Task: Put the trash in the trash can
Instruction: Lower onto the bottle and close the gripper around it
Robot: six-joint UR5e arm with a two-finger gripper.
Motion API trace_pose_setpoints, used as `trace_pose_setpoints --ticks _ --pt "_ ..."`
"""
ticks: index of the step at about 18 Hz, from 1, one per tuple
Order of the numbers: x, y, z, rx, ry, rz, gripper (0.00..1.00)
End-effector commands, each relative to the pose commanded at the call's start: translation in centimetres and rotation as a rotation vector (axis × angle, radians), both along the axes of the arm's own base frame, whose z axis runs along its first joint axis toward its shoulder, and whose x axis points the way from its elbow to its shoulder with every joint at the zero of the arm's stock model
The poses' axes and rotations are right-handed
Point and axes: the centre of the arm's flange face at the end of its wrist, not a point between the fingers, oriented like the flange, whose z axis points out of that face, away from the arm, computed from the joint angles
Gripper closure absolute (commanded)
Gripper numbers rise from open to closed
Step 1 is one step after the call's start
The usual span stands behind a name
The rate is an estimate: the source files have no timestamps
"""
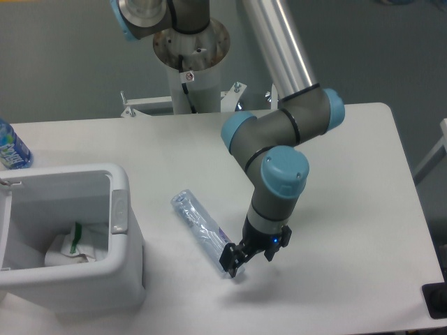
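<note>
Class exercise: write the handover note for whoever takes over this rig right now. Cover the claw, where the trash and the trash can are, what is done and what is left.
Claw: low at the near end of the crushed bottle; it is open and holds nothing.
Crushed bottle: lying on the table, right of the trash can.
White wrapper: already inside the can.
Done: wrapper binned.
Left: grasp the bottle, carry it left, drop it in the can.

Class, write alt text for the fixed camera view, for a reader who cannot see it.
A robot arm's pincer is low over the cap end of a crushed clear bottle lying on a white table. At left, a white bin holds a crumpled wrapper.
</note>
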Motion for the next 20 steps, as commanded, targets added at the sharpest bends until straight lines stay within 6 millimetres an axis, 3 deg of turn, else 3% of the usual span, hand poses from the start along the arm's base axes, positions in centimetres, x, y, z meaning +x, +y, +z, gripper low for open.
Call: trace_pose_setpoints --ticks 7,10,13,17,20 --pt "0.6 1.0 -2.0 -0.043 0.0 0.015 0.02" --pt "0.6 0.9 -2.1 -0.045 -0.001 0.017 0.25" --pt "0.8 0.9 -2.1 -0.047 -0.002 0.015 0.4" --pt "1.0 0.6 -2.1 -0.067 0.011 0.02 0.5" --pt "1.3 0.7 -2.4 -0.077 0.016 0.014 0.5"
